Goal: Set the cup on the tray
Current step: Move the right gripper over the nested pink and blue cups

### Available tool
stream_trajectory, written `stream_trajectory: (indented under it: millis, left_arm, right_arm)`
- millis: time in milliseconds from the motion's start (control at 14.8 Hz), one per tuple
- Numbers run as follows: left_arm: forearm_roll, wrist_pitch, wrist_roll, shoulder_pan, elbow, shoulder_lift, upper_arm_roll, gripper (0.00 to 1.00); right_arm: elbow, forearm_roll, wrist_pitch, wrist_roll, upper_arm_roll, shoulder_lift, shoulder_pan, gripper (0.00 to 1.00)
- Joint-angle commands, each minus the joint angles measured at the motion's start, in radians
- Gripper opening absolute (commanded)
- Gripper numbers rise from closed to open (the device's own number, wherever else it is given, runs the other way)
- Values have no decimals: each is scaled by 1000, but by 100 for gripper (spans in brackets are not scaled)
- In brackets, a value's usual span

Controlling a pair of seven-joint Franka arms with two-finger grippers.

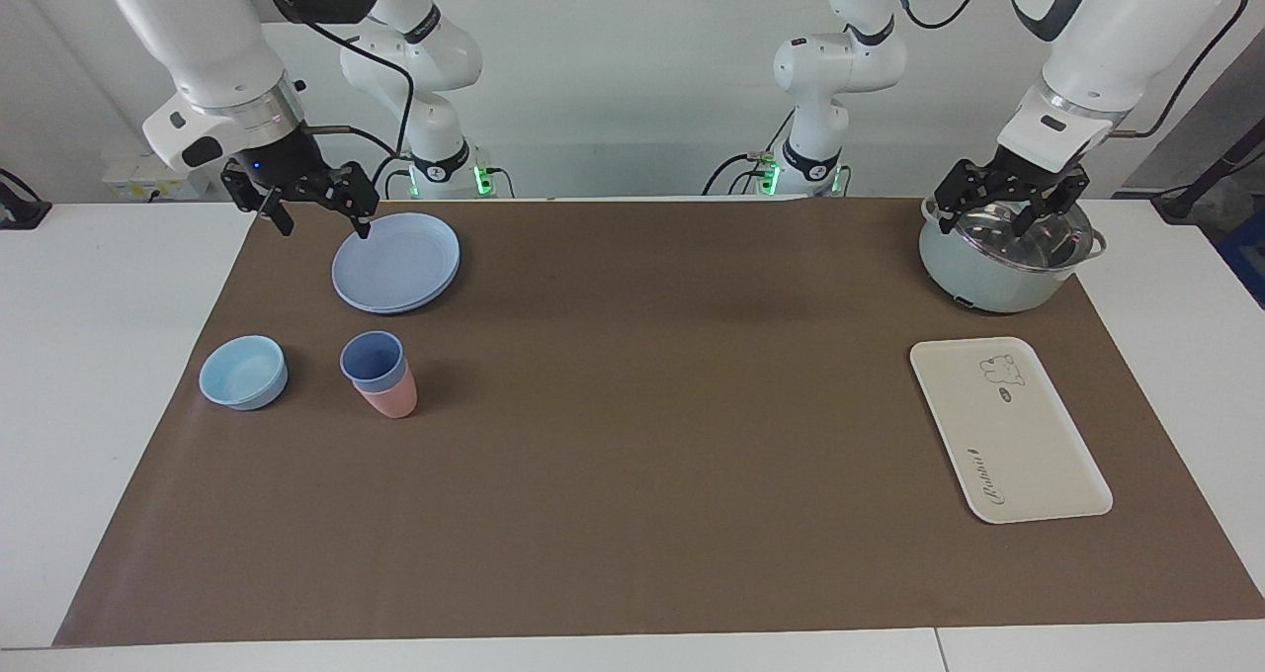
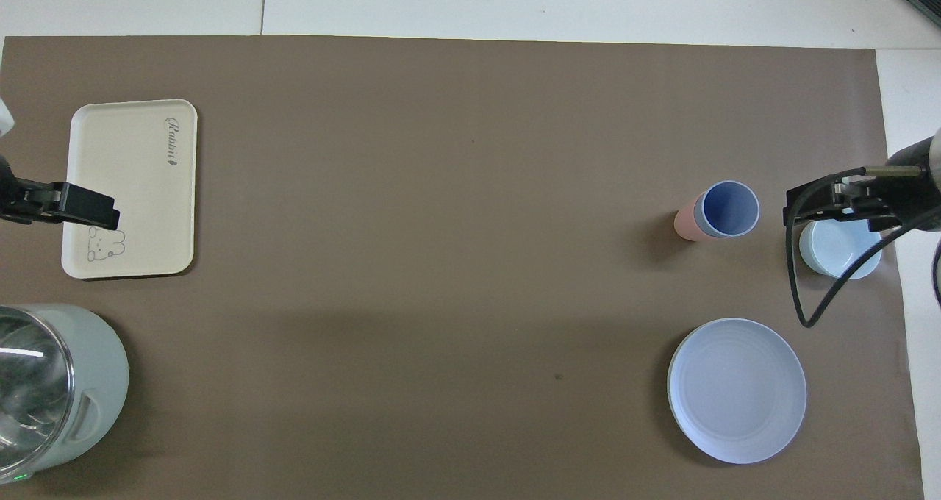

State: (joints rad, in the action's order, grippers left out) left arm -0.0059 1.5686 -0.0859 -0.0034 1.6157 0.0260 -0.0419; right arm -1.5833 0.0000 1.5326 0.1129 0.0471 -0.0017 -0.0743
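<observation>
The periwinkle-blue cup [image 1: 373, 358] [image 2: 728, 208] sits nested inside a salmon-pink tumbler [image 1: 392, 398] [image 2: 687, 225], upright on the brown mat toward the right arm's end. The cream tray [image 1: 1008, 430] [image 2: 132, 187] with a bear drawing lies flat toward the left arm's end, with nothing on it. My right gripper [image 1: 321, 219] [image 2: 823, 200] is open and empty, raised high over the mat, apart from the cup. My left gripper [image 1: 993, 215] [image 2: 81, 206] is open and empty, raised high by the cream tray.
A round blue plate [image 1: 395, 262] [image 2: 736, 390] lies nearer to the robots than the cups. A light-blue bowl [image 1: 243, 372] [image 2: 838, 254] sits beside the cups toward the mat's edge. A pale green pot [image 1: 988, 282] [image 2: 95, 382] with a glass lid stands nearer to the robots than the tray.
</observation>
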Motion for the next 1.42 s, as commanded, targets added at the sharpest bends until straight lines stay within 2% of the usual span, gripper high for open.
stream_trajectory:
  millis: [0,474,609,677,948,1219,1354]
  left_arm:
    - [-16,-9,-11,13,6,15,-6,100]
    - [-16,-6,-8,11,3,17,-6,100]
    - [-16,-7,-6,11,6,19,-6,100]
    - [-16,-10,-5,13,10,20,-6,100]
    - [-16,-9,-6,16,10,20,-6,100]
    - [-16,-9,-6,14,10,20,-4,100]
    - [-16,-9,-6,16,10,20,-6,100]
  right_arm:
    - [-15,3,-6,-21,5,-12,10,100]
    - [-18,3,0,-12,7,-14,60,100]
    - [-21,3,41,23,7,-12,68,95]
    - [-24,3,72,93,7,-5,79,90]
    - [-27,3,158,412,7,44,116,90]
    - [-23,34,218,522,7,138,186,90]
    - [-21,139,231,640,5,189,237,90]
